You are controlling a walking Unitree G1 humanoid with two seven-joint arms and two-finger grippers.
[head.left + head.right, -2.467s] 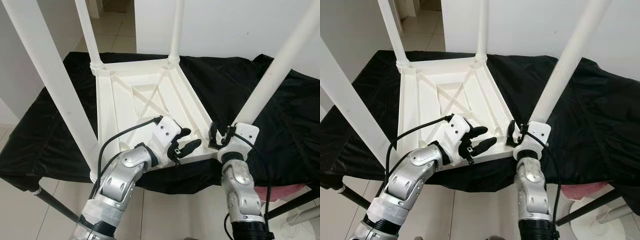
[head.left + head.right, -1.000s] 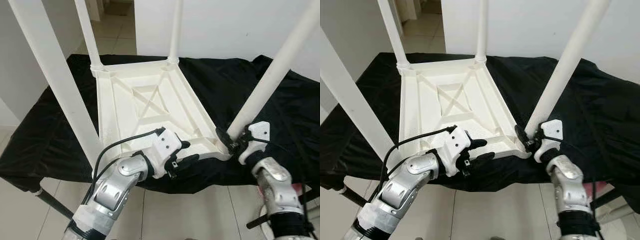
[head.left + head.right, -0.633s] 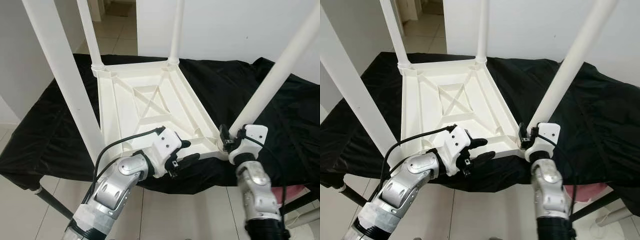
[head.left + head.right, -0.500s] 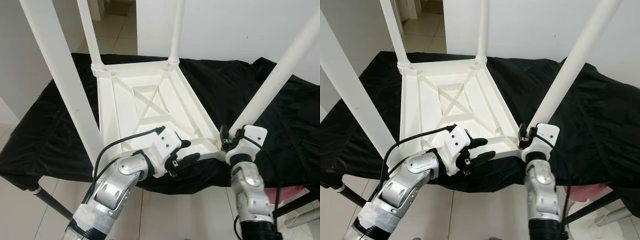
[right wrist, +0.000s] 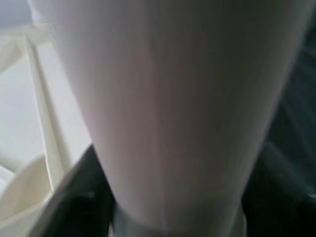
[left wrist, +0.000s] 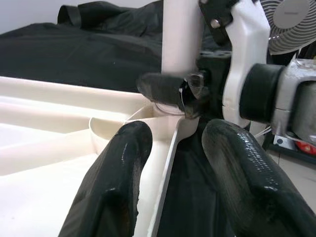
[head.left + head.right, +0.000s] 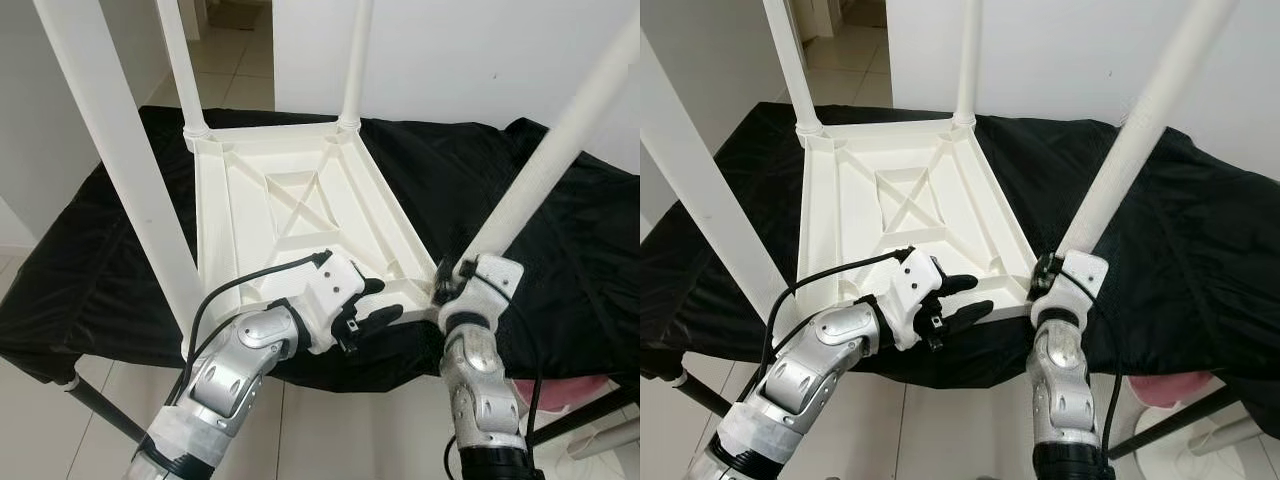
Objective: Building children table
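Observation:
A white children's table (image 7: 300, 215) lies upside down on a black cloth, its legs pointing up. My right gripper (image 7: 447, 283) is shut on the base of the near right leg (image 7: 560, 150), where it meets the corner socket. That leg (image 5: 168, 108) runs close between the fingers in the right wrist view. My left gripper (image 7: 385, 302) is open at the table's near edge. Its fingers (image 6: 118, 187) straddle the white rim (image 6: 168, 158) without closing on it, just beside the right gripper (image 6: 173, 91).
The near left leg (image 7: 120, 170) rises close beside my left arm, and two far legs (image 7: 175, 60) stand at the back. The black cloth (image 7: 100, 250) covers a work table with tiled floor below. A white fan (image 6: 291, 24) stands to my right.
My right forearm has swung in to the left beneath its gripper, which keeps hold of the leg's base. The left gripper has barely moved.

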